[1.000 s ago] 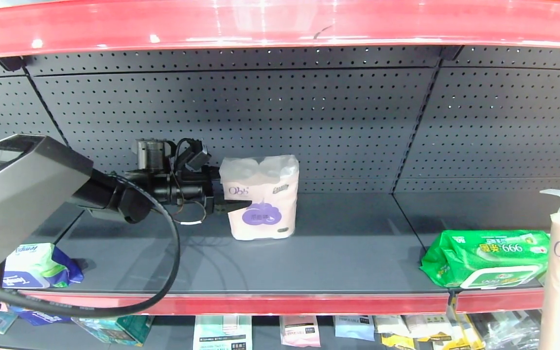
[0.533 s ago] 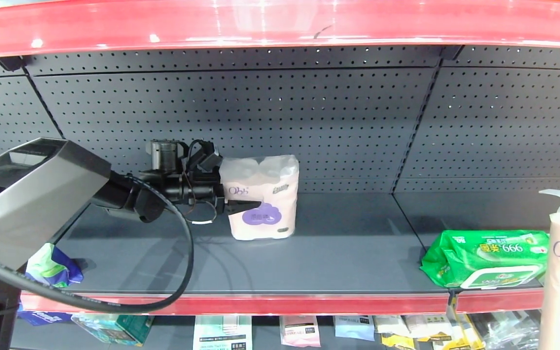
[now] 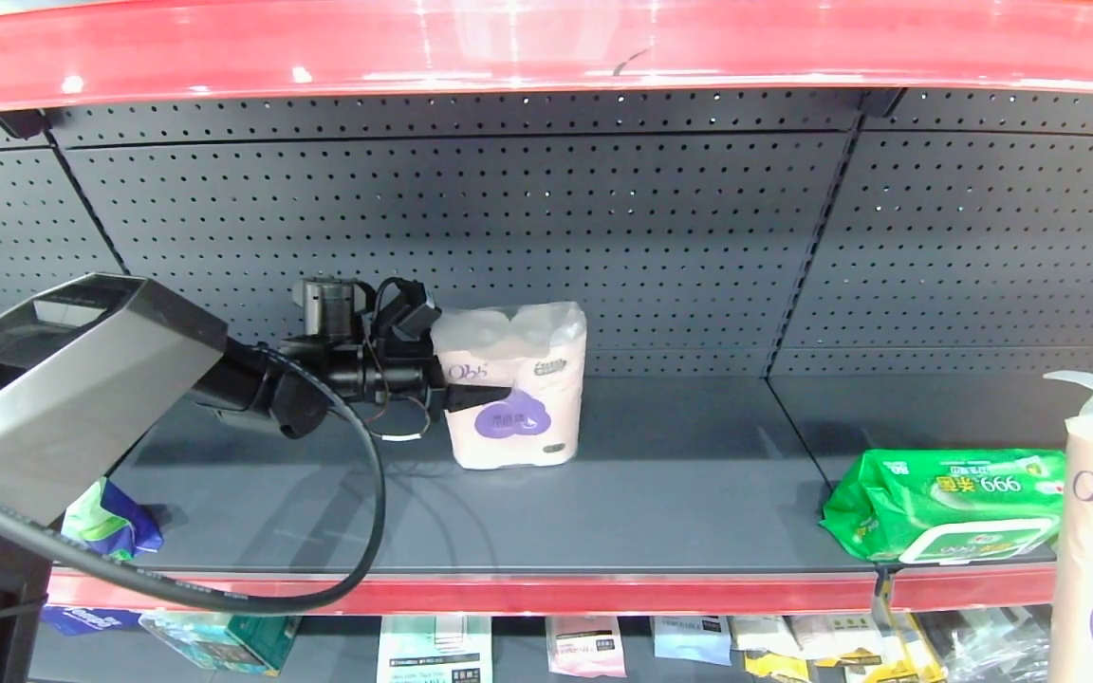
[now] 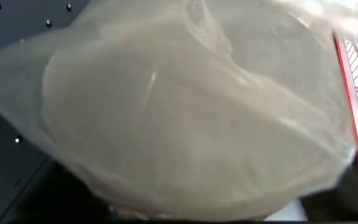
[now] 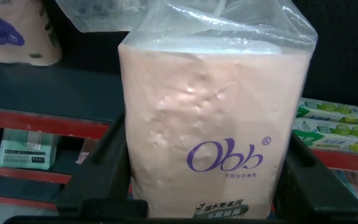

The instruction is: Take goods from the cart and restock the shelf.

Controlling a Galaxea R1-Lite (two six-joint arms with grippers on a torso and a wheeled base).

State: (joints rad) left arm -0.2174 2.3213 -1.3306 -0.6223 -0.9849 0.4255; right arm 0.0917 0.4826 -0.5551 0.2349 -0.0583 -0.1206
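The pack (image 3: 513,389) stands upright on the shelf (image 3: 679,493), left of centre in the head view and set well back toward the pegboard (image 3: 603,237), probably so that more goods can line up beside and in front of it. The left gripper (image 3: 459,391) comes in level from the left side of that frame and sits against the pack's left flank, at a middling height that would steady the pack rather than tip it. Whether it is clamped on the pack or has let go I cannot tell (the left wrist view is pressed up against clear wrapping). The right gripper (image 5: 207,193) is closed on a second pack (image 5: 219,124), one black finger on either side of its lower half. It holds that pack upright in the lower right corner of the head view, in front of the shelf edge. That looks like a waiting pose, keeping the second pack in the attitude it would need to go in standing. Green wipes (image 3: 950,503) lie flat at the shelf front, lower right, so the bare stretch between them and the pack seems the likely spot.
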